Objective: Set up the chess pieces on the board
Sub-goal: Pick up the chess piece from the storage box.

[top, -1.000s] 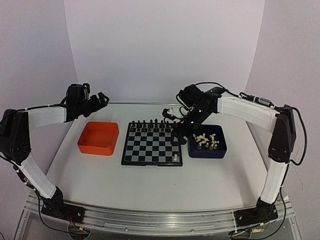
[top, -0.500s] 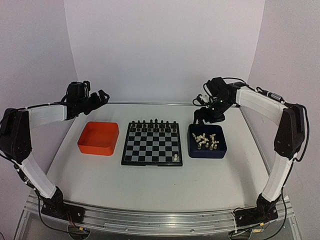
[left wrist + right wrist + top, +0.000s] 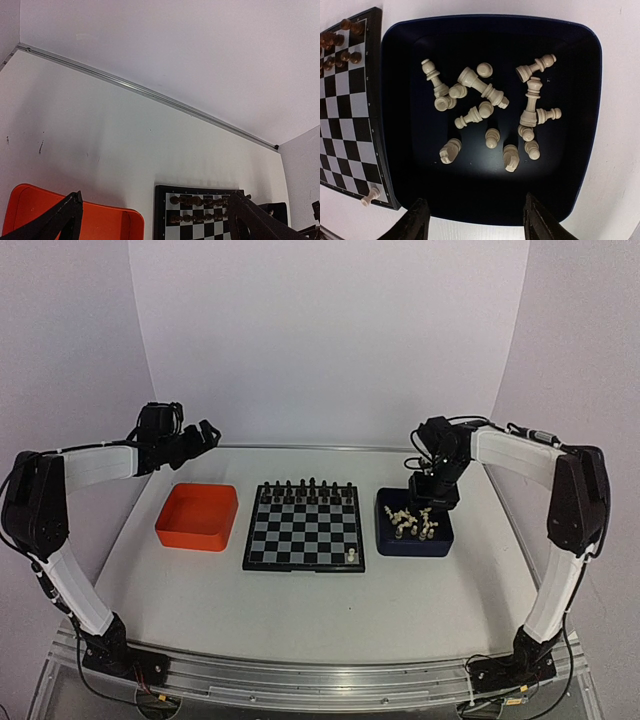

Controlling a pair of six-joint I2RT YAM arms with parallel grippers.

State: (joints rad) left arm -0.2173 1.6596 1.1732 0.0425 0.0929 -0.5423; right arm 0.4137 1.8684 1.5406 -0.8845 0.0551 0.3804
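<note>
Cream-white chess pieces (image 3: pixel 482 90) heaped on their sides in the dark blue tray (image 3: pixel 400 60) just right of the board (image 3: pixel 304 528), seemingly parked there as a supply, apart from a lone cream piece (image 3: pixel 351 556) at the board's near right corner, opposite the black chessmen (image 3: pixel 305 488) ranked along its far edge. Hanging directly above that heap, the right gripper (image 3: pixel 475 225), fingers parted with nothing between them, probably lined up to pick the next piece. Raised well to the board's left, past the orange tray (image 3: pixel 170 530), the left gripper (image 3: pixel 150 230), spread wide and empty, likely kept clear.
</note>
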